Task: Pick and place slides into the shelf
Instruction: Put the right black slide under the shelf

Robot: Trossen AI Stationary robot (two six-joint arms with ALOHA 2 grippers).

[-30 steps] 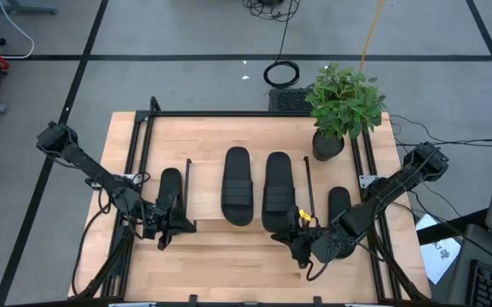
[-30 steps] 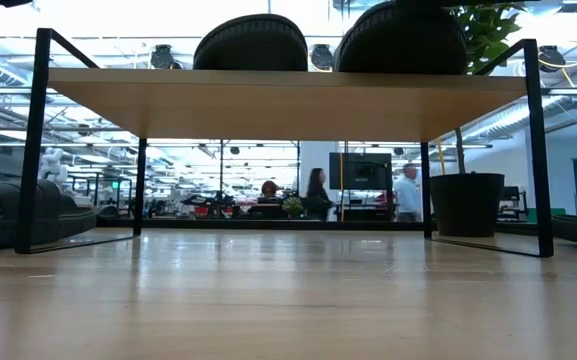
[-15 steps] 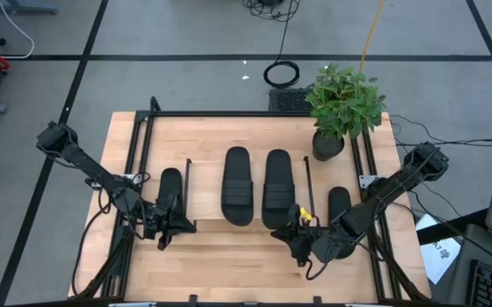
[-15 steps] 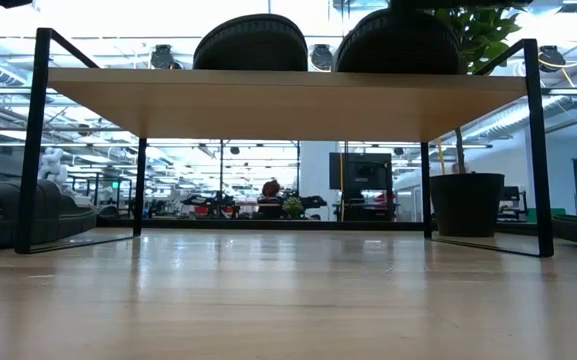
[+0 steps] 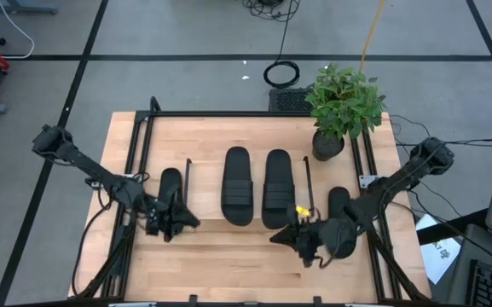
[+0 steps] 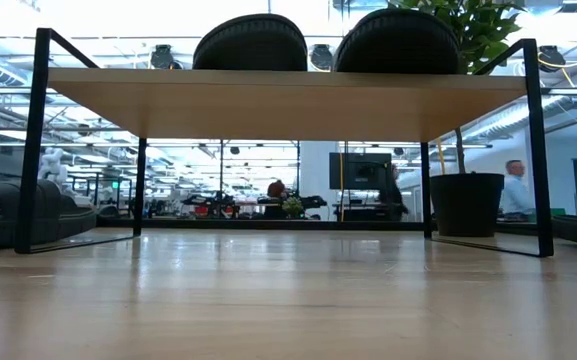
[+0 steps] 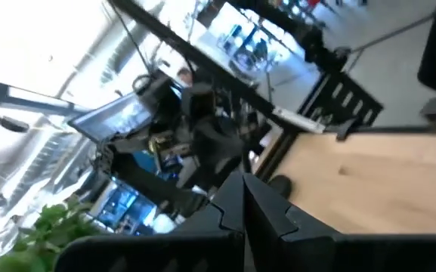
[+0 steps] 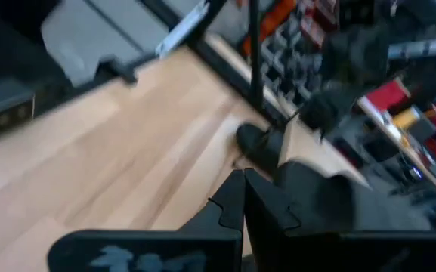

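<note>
The shelf [image 5: 207, 183] stands mid-table on thin black legs. Two black slides [image 5: 237, 186] [image 5: 277, 189] lie side by side on its light top board [image 6: 288, 100]. A third slide [image 5: 170, 189] rests sole-down on the table left of the shelf, and a fourth [image 5: 339, 203] right of it. My left gripper [image 5: 193, 222] is at the third slide's near end, fingers shut [image 7: 244, 193] on nothing. My right gripper [image 5: 275, 237] hovers over the table off the shelf's near right corner, also shut [image 8: 242, 189] and empty.
A potted plant [image 5: 341, 111] stands at the table's far right, behind the shelf's right leg frame [image 6: 536, 150]. Black rails [image 5: 139, 170] run along the table's left and right sides. Bare wood lies under the shelf and along the near edge [image 5: 228, 264].
My right gripper has swung its wrist toward the table's right while its tips stay off the shelf's near right corner. My left gripper has shifted slightly toward the shelf. The right slide on the shelf has moved slightly back; the other slides have not moved.
</note>
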